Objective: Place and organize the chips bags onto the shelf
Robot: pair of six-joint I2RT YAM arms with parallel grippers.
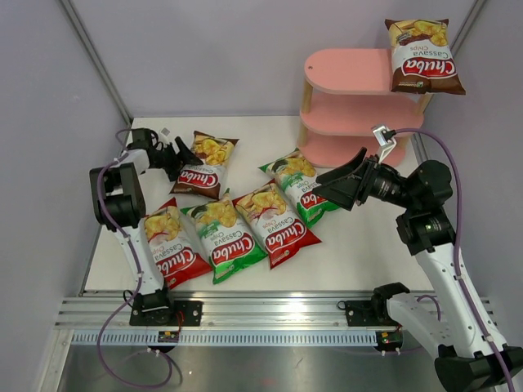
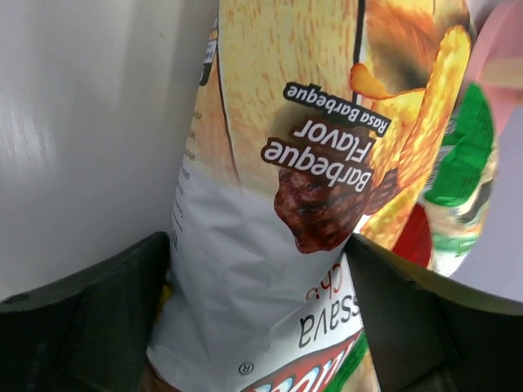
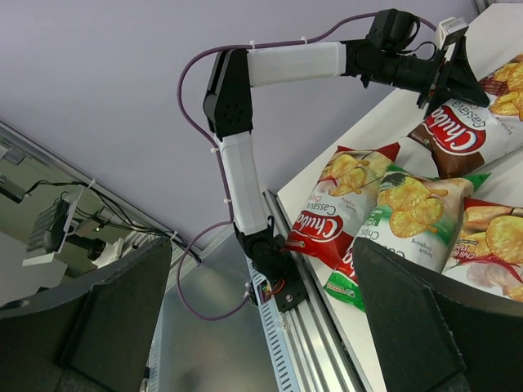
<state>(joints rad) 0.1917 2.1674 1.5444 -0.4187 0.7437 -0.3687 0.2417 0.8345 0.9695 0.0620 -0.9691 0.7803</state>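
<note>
**Left jaws astride brown bag; right tool empty**

Left gripper [image 1: 181,159]: jaws spread wide, straddling one end of the brown Chuba bag [image 1: 204,166], which lies flat near the table's [image 1: 368,253] rear-left corner. The bag fills the gap between the fingers [image 2: 114,318].

Readable in the wrist view: "Barbeque Flavor", "Rasa Barbeque" (both upside down).

Right gripper [image 1: 331,184]: fully spread, holding nothing, over the edge of the rear green bag [image 1: 301,184] beside the pink shelf [image 1: 347,69].

Second brown bag [image 1: 423,55]: on the top board, overhanging its right end.

Toward the front edge: corner red bag [image 1: 172,243], front green bag [image 1: 222,237], middle red bag [image 1: 274,222], each marked "Chuba Cassava Chips".
</note>
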